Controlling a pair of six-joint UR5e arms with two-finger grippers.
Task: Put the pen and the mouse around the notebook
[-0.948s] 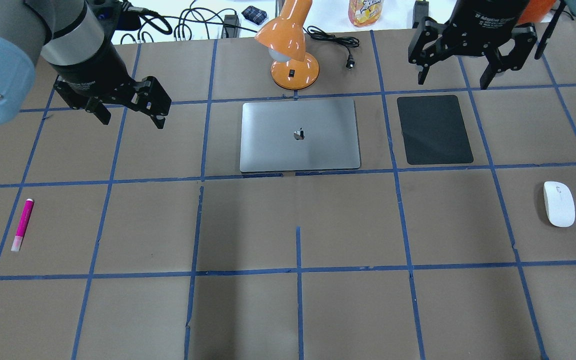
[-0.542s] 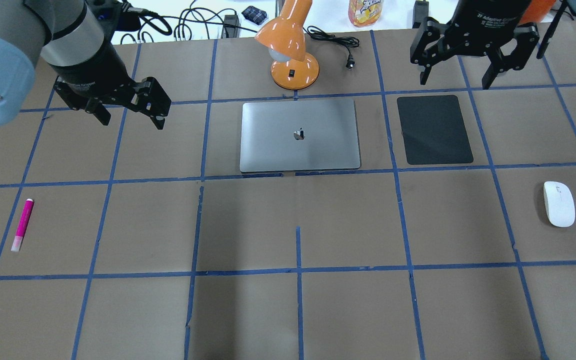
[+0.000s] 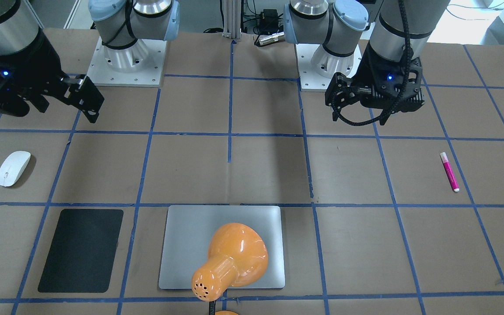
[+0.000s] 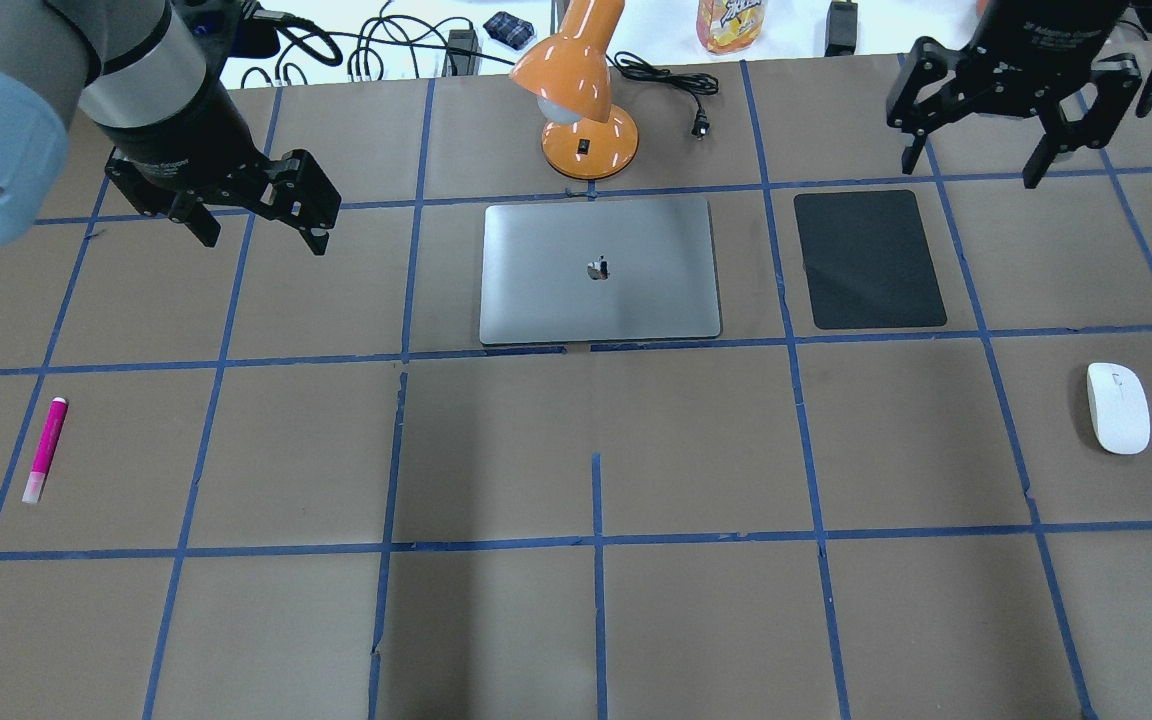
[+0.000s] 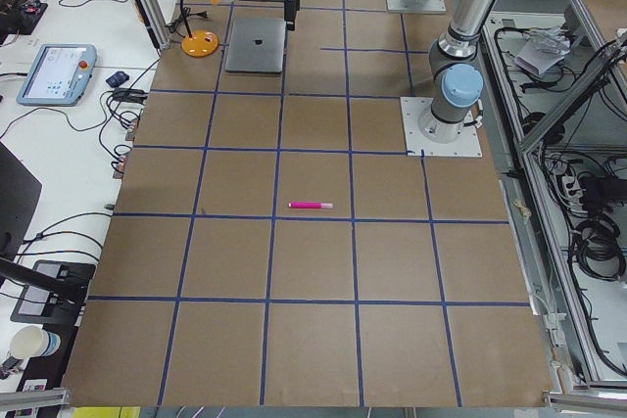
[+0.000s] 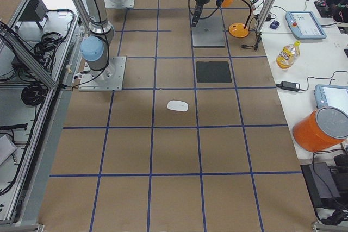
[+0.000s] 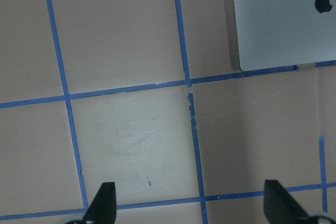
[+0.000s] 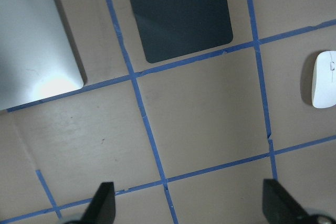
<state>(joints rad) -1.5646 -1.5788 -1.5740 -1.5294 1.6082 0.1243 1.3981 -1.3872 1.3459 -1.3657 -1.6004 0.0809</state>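
The magenta pen [image 4: 44,450] lies alone at the table's near left, also seen in the front view as the pen [image 3: 449,171]. At the near right rests the white mouse [image 4: 1118,407], which shows at the right edge of the right wrist view as the mouse [image 8: 325,79]. The silver notebook [image 4: 599,270] lies flat at the centre back. My left gripper [image 4: 261,235] hovers open to the left of the notebook, far above the table. My right gripper [image 4: 973,165] hangs open on the near side of the black mat, well away from the mouse. Both hold nothing.
An orange desk lamp [image 4: 581,100] stands just behind the notebook, its head leaning over it in the front view. A black mat [image 4: 871,260] lies right of the notebook. A plug and cable [image 4: 696,125] trail near the lamp. A bottle [image 4: 731,22] stands beyond the table's far edge.
My right gripper has shifted to the right in the overhead view. The left gripper, pen, mouse and notebook have stayed put.
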